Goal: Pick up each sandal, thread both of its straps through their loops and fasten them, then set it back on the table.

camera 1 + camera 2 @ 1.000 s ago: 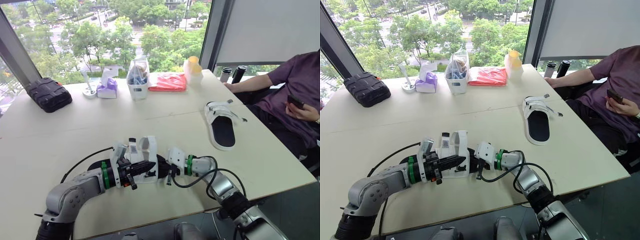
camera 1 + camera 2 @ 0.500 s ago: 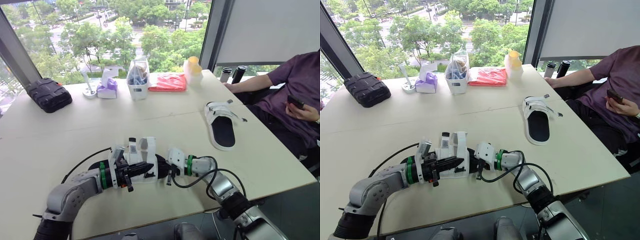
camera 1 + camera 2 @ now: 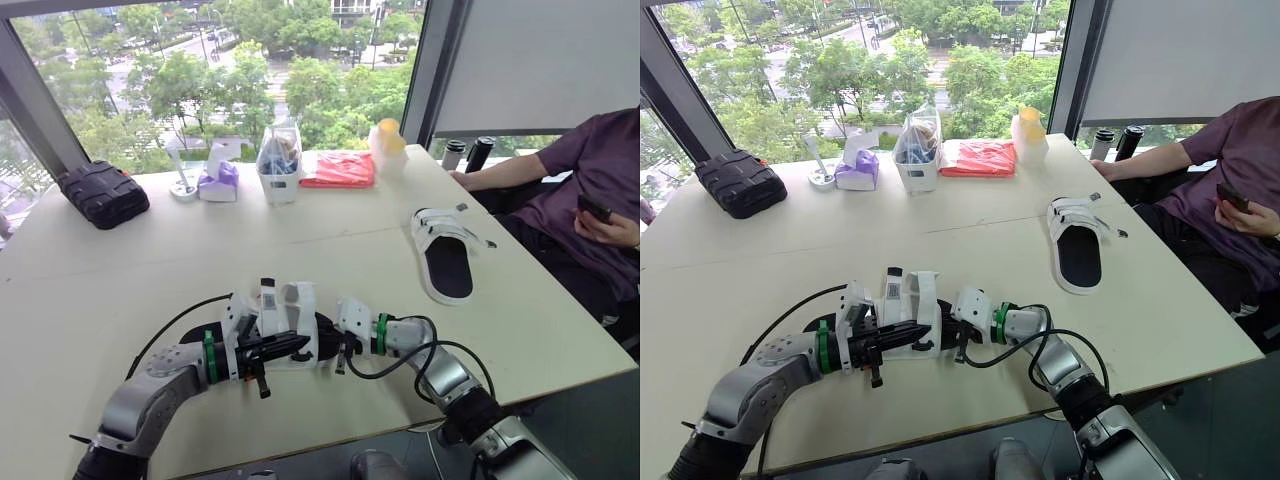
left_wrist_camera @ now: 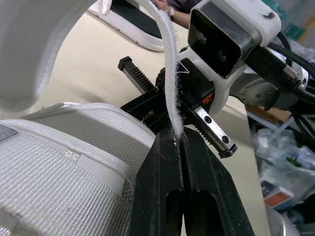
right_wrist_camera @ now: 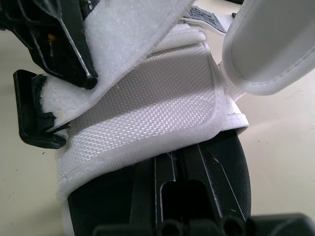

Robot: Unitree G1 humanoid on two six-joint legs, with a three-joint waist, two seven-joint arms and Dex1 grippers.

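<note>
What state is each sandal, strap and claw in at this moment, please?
near sandal, held between both claws, straps unfastened.
loose strap, unthreaded, its end pinched.
left claw, shut on the loose strap.
right claw, shut at the edge of the near sandal's white upper.
far sandal, lying sole down on the table, apart from both claws; its fastening is too small to tell.

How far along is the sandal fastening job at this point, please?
Done: nothing clearly; the far sandal lies on the table, its fastening unclear. In hand: the left gripper pinches one strap of the near sandal, right gripper beside it. Left: threading and fastening its straps.
</note>
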